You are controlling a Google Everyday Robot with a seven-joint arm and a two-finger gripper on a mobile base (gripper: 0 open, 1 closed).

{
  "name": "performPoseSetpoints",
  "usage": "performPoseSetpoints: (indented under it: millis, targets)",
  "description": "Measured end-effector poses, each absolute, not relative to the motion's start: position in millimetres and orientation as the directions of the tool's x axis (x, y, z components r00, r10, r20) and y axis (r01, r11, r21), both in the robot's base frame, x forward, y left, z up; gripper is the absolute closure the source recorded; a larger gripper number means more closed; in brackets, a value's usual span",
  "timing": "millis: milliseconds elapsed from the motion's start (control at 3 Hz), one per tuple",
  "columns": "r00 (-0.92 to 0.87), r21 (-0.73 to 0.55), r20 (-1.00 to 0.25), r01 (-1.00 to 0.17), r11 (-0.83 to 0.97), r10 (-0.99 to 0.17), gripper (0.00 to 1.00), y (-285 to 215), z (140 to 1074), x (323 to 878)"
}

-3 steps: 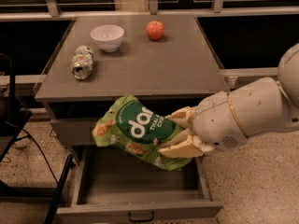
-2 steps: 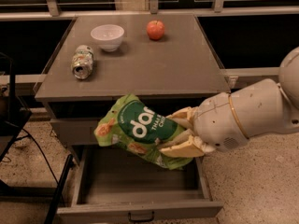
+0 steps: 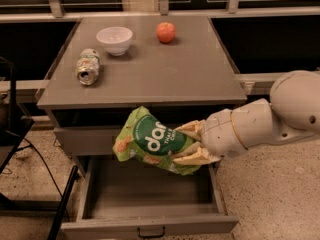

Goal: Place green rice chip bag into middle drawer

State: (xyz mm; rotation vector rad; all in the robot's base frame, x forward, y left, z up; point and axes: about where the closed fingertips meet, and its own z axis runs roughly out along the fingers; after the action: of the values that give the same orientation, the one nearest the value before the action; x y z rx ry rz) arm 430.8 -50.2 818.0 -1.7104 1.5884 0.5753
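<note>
The green rice chip bag [image 3: 150, 143] is crinkled, bright green with a dark-green round logo. It hangs in the air over the open middle drawer [image 3: 150, 196], in front of the closed drawer above. My gripper [image 3: 189, 144] comes in from the right on a white arm and is shut on the bag's right end, one tan finger [image 3: 188, 130] above and one below. The drawer is pulled out, its black handle [image 3: 151, 232] at the front, and its inside looks bare.
On the grey cabinet top [image 3: 200, 79] lie a crushed soda can [image 3: 88, 67], a white bowl [image 3: 114, 39] and a red apple [image 3: 166, 32]. A black stand and cables [image 3: 15, 134] are at the left. The floor is speckled.
The bag and gripper have moved down; otherwise nothing has visibly changed.
</note>
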Motion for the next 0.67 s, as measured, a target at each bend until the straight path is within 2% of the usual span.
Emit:
performPoseSetpoints:
  millis: [667]
  targets:
    - [0.213,-0.229,-0.726,-0.971,-0.063,-0.654,1.0,-58,758,462]
